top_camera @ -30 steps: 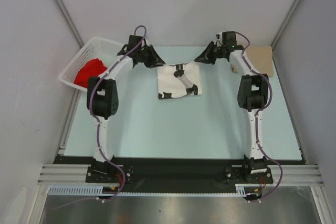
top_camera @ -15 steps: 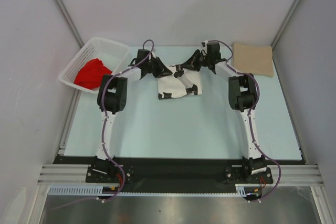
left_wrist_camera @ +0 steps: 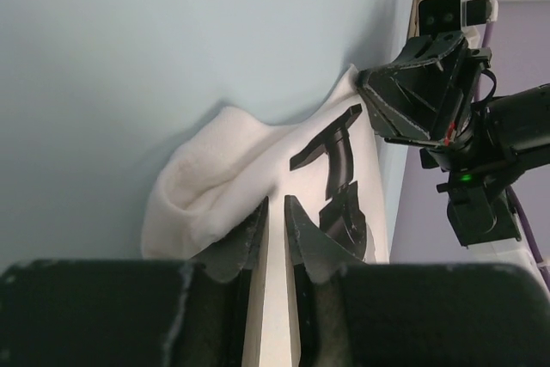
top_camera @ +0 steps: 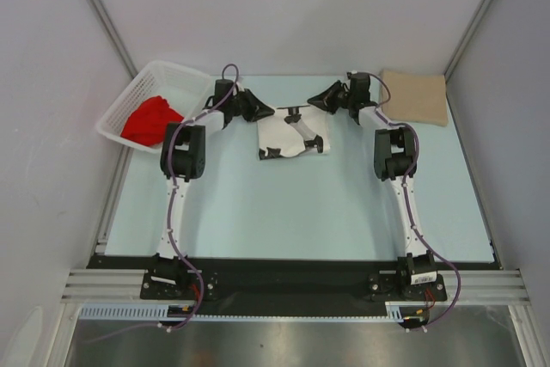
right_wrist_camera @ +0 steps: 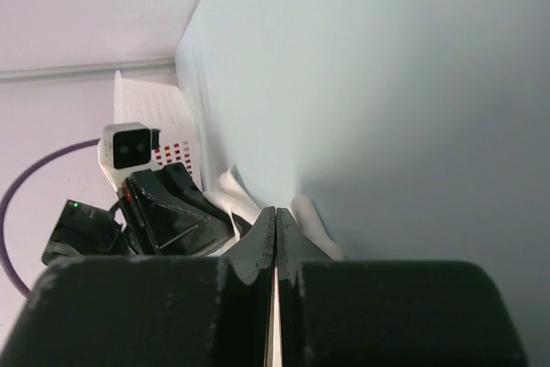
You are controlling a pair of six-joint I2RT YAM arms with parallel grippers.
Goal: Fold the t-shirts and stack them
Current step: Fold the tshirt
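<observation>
The white t-shirt (top_camera: 292, 135) with black marks lies folded at the table's far middle. My left gripper (top_camera: 262, 112) is at its far left corner, and in the left wrist view this gripper (left_wrist_camera: 277, 204) is shut on a fold of the white t-shirt (left_wrist_camera: 215, 178). My right gripper (top_camera: 319, 102) is at the far right corner; its jaws (right_wrist_camera: 276, 211) are pressed together on a thin edge of the white cloth (right_wrist_camera: 316, 223). The tan t-shirt (top_camera: 415, 96) lies flat at the far right. The red t-shirt (top_camera: 153, 120) sits bunched in the basket.
The white lattice basket (top_camera: 163, 75) stands at the far left, tilted against the wall. Grey walls close in the table on three sides. Both arms reach out to the far edge with their elbows (top_camera: 182, 150) raised over the table.
Both grippers came down to the white t-shirt's far corners and shut on it. The arms' elbows moved inward.
</observation>
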